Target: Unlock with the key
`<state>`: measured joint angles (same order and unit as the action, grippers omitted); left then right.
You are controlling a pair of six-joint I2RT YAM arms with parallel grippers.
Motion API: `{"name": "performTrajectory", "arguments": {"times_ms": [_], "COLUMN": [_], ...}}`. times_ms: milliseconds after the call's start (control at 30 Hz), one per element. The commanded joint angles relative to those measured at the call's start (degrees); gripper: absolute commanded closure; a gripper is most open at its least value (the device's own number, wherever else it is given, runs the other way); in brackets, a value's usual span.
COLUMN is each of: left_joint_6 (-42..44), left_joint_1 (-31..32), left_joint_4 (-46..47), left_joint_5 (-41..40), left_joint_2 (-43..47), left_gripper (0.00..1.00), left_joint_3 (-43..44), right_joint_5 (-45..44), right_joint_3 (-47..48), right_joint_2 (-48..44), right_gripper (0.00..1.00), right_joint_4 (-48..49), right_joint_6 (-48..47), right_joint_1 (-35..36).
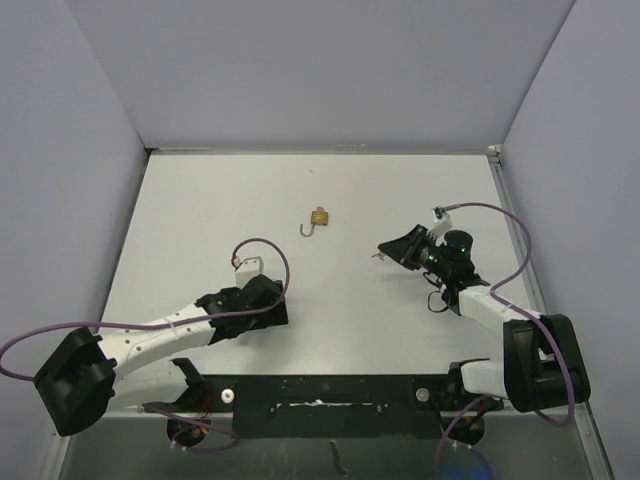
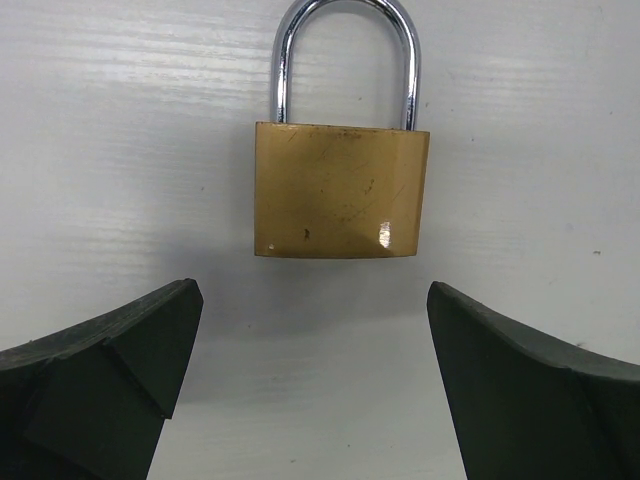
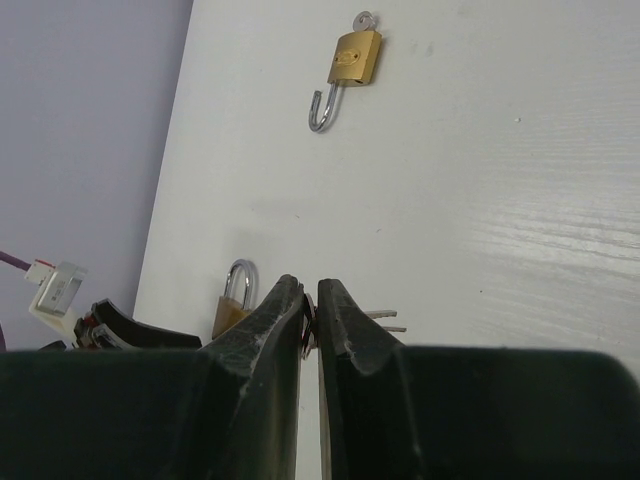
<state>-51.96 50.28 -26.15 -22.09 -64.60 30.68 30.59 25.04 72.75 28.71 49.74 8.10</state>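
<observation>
There are two padlocks: one shut padlock (image 2: 340, 190) and one open padlock (image 3: 355, 58). One key (image 3: 365, 18) sits in the open one. The right gripper (image 3: 310, 292) pinches more keys (image 3: 385, 315), number unclear.

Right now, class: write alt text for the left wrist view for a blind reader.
A closed brass padlock lies on the white table, shackle at the top. The left pincer is open, its dark fingers in the bottom corners.

Shut brass padlock (image 2: 340, 190) lying flat, open padlock (image 1: 318, 217) beyond, keys (image 3: 388, 321) pinched in right pincer (image 3: 311, 286)
</observation>
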Motion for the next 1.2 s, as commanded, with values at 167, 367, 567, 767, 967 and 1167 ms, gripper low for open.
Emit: {"name": "performTrajectory", "arguments": {"times_ms": [167, 367, 567, 767, 967, 1167], "left_joint_6": [-0.70, 0.85, 2.09, 3.56, 3.96, 3.74], "left_joint_1": [0.30, 0.32, 0.30, 0.34, 0.89, 2.39], "left_joint_4": [6.19, 8.50, 11.12, 14.08, 16.38, 17.33], "left_joint_5": [-0.52, -0.68, -0.16, 1.61, 3.11, 3.92], "left_joint_2": [-1.89, -4.44, -7.32, -10.72, -13.60, -15.73], "left_gripper": [0.02, 0.02, 0.02, 0.02, 0.02, 0.02], "left_joint_3": [-0.79, -0.15, 0.64, 2.71, 4.87, 6.87], "right_joint_5": [0.39, 0.69, 0.94, 1.31, 1.49, 1.58], "right_joint_3": [1.59, 1.58, 1.51, 1.07, 0.87, 0.70], "right_joint_2": [-1.47, -1.52, -1.55, -1.84, -2.26, -2.24], "right_gripper": [1.00, 1.00, 1.00, 1.00, 1.00, 1.00], "right_joint_4": [1.84, 1.70, 1.70, 1.68, 1.47, 1.61], "right_joint_6": [-1.38, -1.65, -1.75, -1.70, -1.66, -1.57], "right_joint_1": [-0.53, -0.84, -1.16, -1.66, -2.01, -2.22]}}
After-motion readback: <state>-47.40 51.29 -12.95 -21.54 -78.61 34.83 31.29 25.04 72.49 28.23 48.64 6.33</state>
